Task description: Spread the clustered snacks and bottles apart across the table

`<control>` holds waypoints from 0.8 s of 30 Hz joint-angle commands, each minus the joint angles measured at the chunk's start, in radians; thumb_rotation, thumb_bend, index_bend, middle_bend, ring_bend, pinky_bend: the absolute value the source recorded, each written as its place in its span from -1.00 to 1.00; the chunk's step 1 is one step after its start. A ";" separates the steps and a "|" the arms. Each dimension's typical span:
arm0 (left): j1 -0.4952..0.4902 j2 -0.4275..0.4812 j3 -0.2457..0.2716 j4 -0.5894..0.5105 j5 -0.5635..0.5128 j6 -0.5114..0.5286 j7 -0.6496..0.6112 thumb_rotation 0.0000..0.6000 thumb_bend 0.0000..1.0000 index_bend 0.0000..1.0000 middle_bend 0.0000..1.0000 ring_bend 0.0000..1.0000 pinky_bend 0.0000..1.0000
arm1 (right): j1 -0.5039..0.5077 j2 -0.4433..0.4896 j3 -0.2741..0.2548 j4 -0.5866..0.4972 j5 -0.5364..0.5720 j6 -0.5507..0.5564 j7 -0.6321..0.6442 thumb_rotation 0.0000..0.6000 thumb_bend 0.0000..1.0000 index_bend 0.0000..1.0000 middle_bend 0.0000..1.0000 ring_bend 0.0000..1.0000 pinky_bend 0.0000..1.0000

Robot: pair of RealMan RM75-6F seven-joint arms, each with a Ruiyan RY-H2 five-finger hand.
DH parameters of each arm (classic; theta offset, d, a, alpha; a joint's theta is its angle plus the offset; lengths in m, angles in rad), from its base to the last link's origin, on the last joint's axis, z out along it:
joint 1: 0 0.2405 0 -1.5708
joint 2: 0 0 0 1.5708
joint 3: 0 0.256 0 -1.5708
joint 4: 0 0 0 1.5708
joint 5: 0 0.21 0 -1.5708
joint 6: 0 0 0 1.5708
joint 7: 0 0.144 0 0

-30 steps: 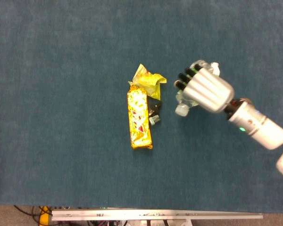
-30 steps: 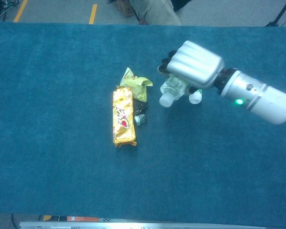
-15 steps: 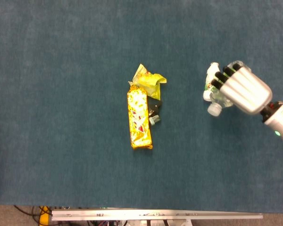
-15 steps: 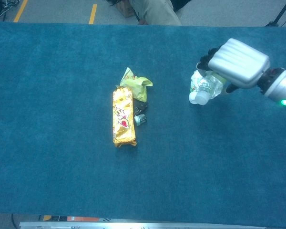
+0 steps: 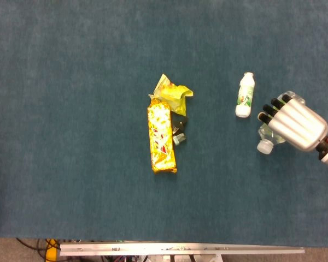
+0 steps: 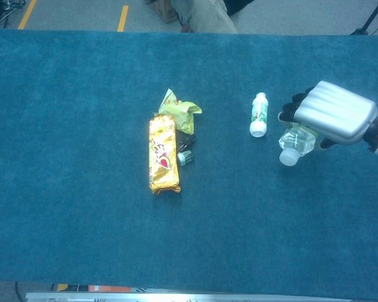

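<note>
My right hand (image 5: 294, 123) (image 6: 334, 117) is at the right side of the table and grips a clear water bottle (image 5: 268, 138) (image 6: 294, 145), whose white cap points toward the table's front. A small white bottle with a green label (image 5: 244, 95) (image 6: 259, 114) lies on the cloth just left of the hand, apart from it. At the table's middle a long yellow snack pack (image 5: 160, 138) (image 6: 163, 153) lies next to a crumpled yellow-green packet (image 5: 173, 94) (image 6: 180, 109) and a small dark item with a pale cap (image 5: 178, 131) (image 6: 185, 150). My left hand is in neither view.
Blue cloth (image 5: 71, 109) covers the whole table. A metal rail (image 5: 180, 249) runs along the front edge. Beyond the far edge, the floor and someone's legs (image 6: 205, 14) show in the chest view.
My right hand carried the clear bottle rightward away from the cluster. The small white bottle now lies alone on the cloth, left of the hand.
</note>
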State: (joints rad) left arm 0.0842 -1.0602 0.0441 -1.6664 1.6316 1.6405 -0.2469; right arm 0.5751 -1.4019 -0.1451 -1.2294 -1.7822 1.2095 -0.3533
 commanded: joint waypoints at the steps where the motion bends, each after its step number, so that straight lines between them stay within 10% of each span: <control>1: -0.001 -0.001 0.000 0.000 0.000 -0.001 0.001 1.00 -0.38 -0.48 -0.55 -0.89 -0.74 | -0.010 -0.012 -0.003 0.020 0.003 -0.011 -0.004 1.00 -1.00 0.40 0.15 0.10 0.26; 13: -0.007 -0.004 -0.003 -0.004 0.000 -0.004 0.010 1.00 -0.38 -0.48 -0.56 -0.89 -0.74 | -0.036 0.010 0.021 -0.006 0.054 -0.059 -0.077 1.00 -1.00 -0.55 -0.28 -0.28 0.10; 24: -0.017 0.011 -0.010 -0.014 -0.005 -0.008 0.019 1.00 -0.38 -0.49 -0.56 -0.89 -0.74 | -0.049 0.060 0.053 -0.090 0.041 0.004 -0.050 1.00 -1.00 -0.66 -0.32 -0.31 0.08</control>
State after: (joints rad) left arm 0.0686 -1.0503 0.0345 -1.6795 1.6267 1.6338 -0.2290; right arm 0.5284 -1.3536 -0.1000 -1.3020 -1.7346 1.1983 -0.4138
